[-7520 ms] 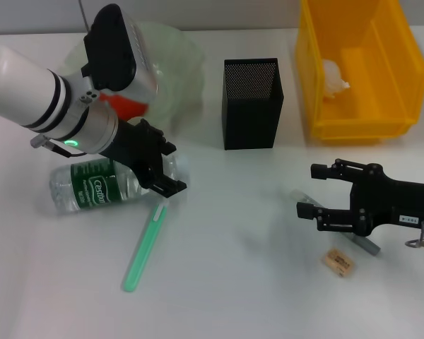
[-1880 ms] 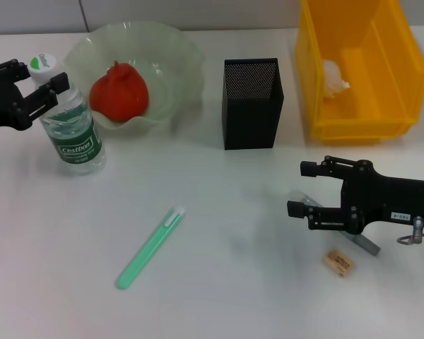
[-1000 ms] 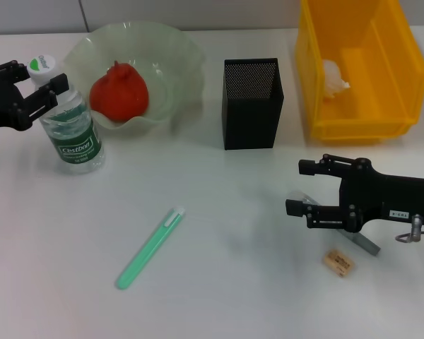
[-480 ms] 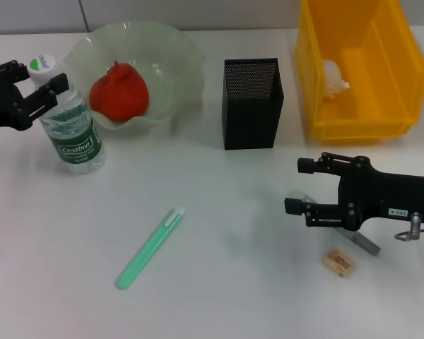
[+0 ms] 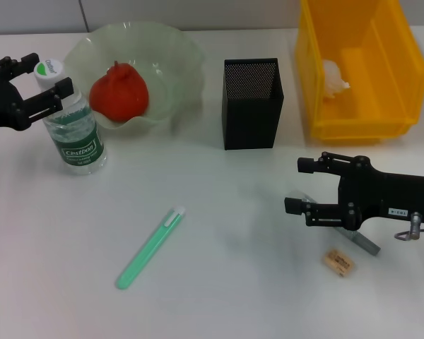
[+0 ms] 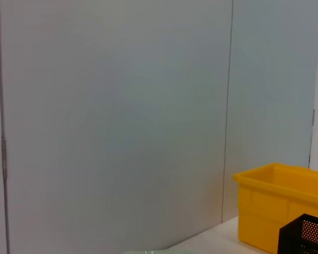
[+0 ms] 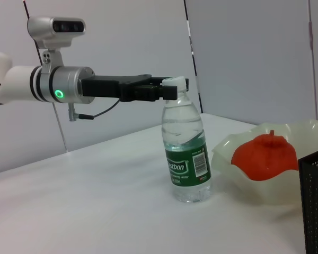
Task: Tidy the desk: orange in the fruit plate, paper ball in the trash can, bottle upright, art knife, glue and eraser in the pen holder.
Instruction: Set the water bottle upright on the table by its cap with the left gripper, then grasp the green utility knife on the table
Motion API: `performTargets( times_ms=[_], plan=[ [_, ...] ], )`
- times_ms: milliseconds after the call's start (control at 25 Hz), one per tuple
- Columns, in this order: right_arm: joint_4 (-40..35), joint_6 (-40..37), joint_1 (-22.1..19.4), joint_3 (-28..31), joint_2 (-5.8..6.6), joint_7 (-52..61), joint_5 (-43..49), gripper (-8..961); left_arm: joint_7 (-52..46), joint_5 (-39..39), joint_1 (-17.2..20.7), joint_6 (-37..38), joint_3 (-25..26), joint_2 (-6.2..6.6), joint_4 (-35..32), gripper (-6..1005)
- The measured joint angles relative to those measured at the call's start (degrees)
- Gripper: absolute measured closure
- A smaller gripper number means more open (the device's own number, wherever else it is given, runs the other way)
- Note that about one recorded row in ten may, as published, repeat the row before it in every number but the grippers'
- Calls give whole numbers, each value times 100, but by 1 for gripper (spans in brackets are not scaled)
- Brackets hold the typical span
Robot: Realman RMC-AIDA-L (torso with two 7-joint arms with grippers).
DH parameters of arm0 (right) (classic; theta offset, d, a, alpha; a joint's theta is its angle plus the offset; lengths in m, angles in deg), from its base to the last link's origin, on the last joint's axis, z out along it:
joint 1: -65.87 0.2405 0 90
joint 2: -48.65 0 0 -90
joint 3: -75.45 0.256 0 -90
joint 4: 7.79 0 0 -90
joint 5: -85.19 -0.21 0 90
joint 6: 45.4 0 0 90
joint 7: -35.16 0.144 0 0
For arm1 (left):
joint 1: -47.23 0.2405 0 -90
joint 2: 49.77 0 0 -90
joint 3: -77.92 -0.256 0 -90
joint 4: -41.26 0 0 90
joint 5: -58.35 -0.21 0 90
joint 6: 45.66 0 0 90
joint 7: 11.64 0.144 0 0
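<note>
The left gripper point(image 5: 37, 83) stands open around the cap of the upright bottle point(image 5: 73, 131), beside the plate point(image 5: 171, 51) holding the orange point(image 5: 120, 91). The right gripper point(image 5: 297, 185) hovers open near the eraser point(image 5: 338, 262).

Laboratory or office test station. A plain white table point(image 5: 219, 282) fills the head view; pale grey wall panels point(image 6: 111, 121) with vertical seams rise behind it in both wrist views. Staged desk items confirm the setting: a tall square black metal mesh box point(image 5: 251, 103) at upper centre and a bright yellow rectangular plastic bin point(image 5: 360, 67) at upper right.
</note>
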Motion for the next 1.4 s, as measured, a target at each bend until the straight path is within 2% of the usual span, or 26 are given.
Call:
performTargets(
  times_ms=[40, 360, 440, 520, 640, 720, 800, 960, 1080, 1120, 1240, 1360, 1400],
  plan=[
    [0, 0, 0, 0, 0, 0, -2, 142, 0, 0, 1, 14, 0, 0, 0, 244],
    [0, 2, 0, 0, 0, 12, -2, 142, -20, 128, 9, 171, 3, 0, 0, 215],
    [0, -1, 0, 0, 0, 13, 0, 142, -420, 1384, 130, 1013, 23, 97, -13, 215],
    [0, -1, 0, -1, 0, 12, 4, 142, -480, 1545, 149, 1121, 23, 113, -13, 216],
    [0, -1, 0, 0, 0, 13, 7, 142, -834, 1814, 165, 1724, -92, 259, 1, 217],
    [0, -8, 14, 0, 0, 28, -2, 142, -914, 1779, 161, 1923, -227, 309, 19, 218],
    [0, -10, 28, 0, 0, 34, -3, 142, -907, 1601, 200, 2222, -794, 385, 160, 218],
    [0, -28, 62, 0, 0, 46, -6, 142, -732, 1148, 208, 2227, -1117, 389, 516, 220],
    [0, -58, 111, 4, 0, 78, -8, 141, -436, 737, 173, 2152, -1137, 390, 904, 221],
    [0, -64, 153, 6, 0, 121, -8, 141, -192, 489, 166, 2028, -1139, 374, 1139, 221],
    [0, -64, 188, 8, 0, 136, -2, 141, 25, 318, 175, 1878, -1140, 336, 1277, 221],
    [0, -64, 214, 9, 0, 150, 9, 141, 127, -60, 187, 1430, -1144, 192, 1353, 217],
    [0, -64, 214, 9, 0, 150, 9, 141, 127, -60, 187, 1430, -1144, 192, 1353, 218]
  ],
)
